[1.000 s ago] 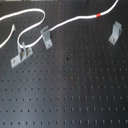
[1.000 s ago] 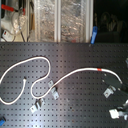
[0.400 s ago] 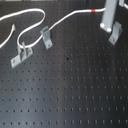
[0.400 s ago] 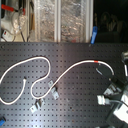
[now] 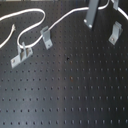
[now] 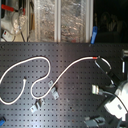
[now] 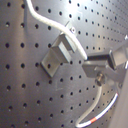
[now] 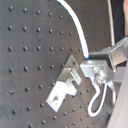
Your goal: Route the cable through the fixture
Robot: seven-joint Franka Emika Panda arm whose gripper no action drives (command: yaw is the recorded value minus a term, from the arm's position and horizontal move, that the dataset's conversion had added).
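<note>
You are looking at a black perforated metal board (image 5: pixel 70 95) carrying the long thin white flexible cable (image 6: pixel 37 59), which is looping in curves across the board's far half in the first exterior view and running toward the far right corner there. In the second exterior view the cable is curling from a loose end (image 6: pixel 26 79) near the board's left edge, rising over an arch, dipping beside two small grey metal bracket fixtures (image 6: pixel 54 93) and climbing to its short red tape band (image 6: pixel 95 58) near the board's right edge. A third grey metal clip fixture (image 5: pixel 116 32) is standing apart near the right edge in the first exterior view. The robot's metal gripper (image 8: pixel 97 72) is clamping the cable between its fingertips: in both wrist views the white cord (image 7: pixel 55 25) is entering the closed jaws and leaving again as a loop (image 8: pixel 100 100), with the red band (image 7: pixel 92 121) showing in the first wrist view. Just beside the gripper a grey angled bracket fixture (image 7: pixel 57 56) is sitting bolted to the board, and the cable is passing over its top edge.
</note>
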